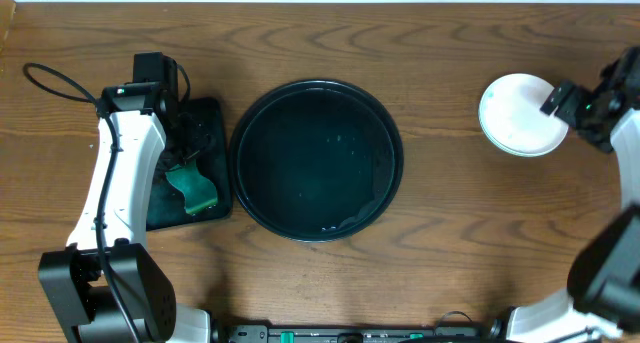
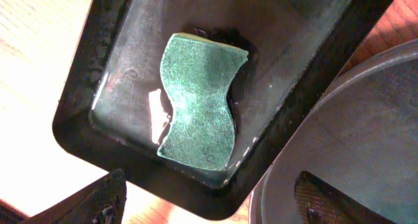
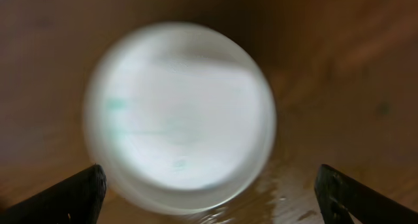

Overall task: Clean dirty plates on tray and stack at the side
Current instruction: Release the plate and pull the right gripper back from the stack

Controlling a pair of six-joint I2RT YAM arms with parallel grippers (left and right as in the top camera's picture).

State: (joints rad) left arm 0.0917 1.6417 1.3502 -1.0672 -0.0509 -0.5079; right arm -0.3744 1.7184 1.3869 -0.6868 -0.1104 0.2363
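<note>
The tray [image 1: 300, 163] sits empty and the plates [image 1: 515, 113] lie stacked at the right, so the job looks done. The right claw [image 3: 209, 198] gapes empty above them; the left claw [image 2: 209, 201] hangs open, empty, over the sponge [image 2: 199, 100].

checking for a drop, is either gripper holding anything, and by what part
Nothing is held: left gripper is open by the sponge, right gripper open above the plates.

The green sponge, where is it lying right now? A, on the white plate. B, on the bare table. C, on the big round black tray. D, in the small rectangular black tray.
D: the green sponge lies inside the small rectangular tray, next to the big round tray.
</note>
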